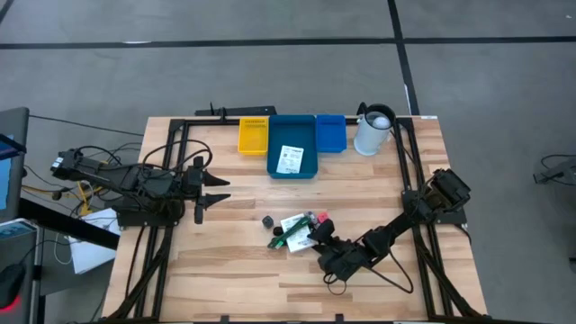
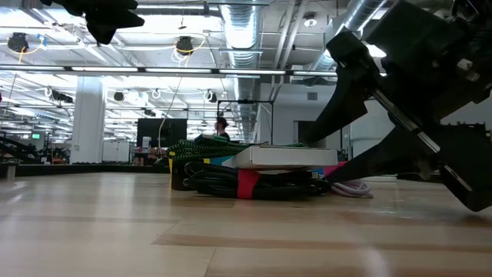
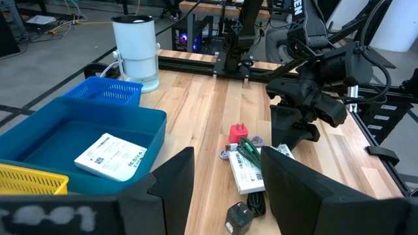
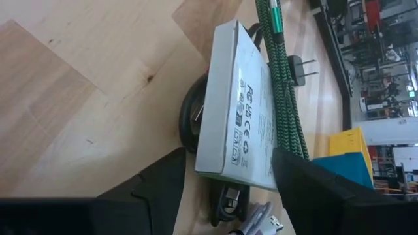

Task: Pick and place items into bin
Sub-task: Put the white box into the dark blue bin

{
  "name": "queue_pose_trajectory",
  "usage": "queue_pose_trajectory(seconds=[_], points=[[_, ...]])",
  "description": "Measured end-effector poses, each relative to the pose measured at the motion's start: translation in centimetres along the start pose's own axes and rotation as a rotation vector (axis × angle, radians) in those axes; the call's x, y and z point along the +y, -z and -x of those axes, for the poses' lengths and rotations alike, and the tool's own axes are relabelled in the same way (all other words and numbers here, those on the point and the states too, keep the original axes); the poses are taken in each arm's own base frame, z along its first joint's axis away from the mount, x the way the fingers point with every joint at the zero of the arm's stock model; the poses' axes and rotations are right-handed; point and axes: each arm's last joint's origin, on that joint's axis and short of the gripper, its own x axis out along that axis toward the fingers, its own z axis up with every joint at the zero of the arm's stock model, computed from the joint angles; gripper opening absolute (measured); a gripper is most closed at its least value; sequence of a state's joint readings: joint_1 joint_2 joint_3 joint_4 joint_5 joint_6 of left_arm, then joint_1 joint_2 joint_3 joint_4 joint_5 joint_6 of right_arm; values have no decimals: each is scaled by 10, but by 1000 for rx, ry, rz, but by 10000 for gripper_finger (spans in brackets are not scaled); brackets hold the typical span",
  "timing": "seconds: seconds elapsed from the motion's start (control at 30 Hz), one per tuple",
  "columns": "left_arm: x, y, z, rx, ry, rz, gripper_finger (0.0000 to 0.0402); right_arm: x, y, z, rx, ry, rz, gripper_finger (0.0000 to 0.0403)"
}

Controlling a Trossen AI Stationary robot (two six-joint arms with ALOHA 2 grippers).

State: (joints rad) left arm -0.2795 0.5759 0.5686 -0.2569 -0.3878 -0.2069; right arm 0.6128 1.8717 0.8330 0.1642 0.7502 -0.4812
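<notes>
The items lie in a small pile on the wood table. A white printed box (image 4: 238,111) rests on a coiled black cable with a red band (image 2: 247,185), and a green braided cable (image 4: 281,78) lies along the box. A red plug (image 3: 238,132) and a small dark adapter (image 1: 267,220) sit beside them. My right gripper (image 1: 315,232) is low at the pile and open. Its fingers stand on either side of the box's near end (image 4: 235,171), with no touch showing. My left gripper (image 1: 211,193) hovers open at the table's left. The blue bin (image 1: 273,144) holds one white card (image 1: 290,158).
A yellow bin (image 1: 253,135) and a small blue bin (image 1: 330,132) flank the big blue bin at the far edge. The white jug (image 1: 373,130) stands to their right. Black frame rails run along both sides. Bare wood lies between the pile and the bins.
</notes>
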Motion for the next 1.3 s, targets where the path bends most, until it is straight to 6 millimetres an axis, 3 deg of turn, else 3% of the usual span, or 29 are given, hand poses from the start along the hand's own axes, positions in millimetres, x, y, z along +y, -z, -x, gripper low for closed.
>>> queue_pose_trajectory(seconds=[0.63,1.3], points=[[0,0,0,0,0,0,164,0,0,0,-9,-14,-1,85],[0,2,0,23,-5,4,164,0,0,0,4,15,-3,75]])
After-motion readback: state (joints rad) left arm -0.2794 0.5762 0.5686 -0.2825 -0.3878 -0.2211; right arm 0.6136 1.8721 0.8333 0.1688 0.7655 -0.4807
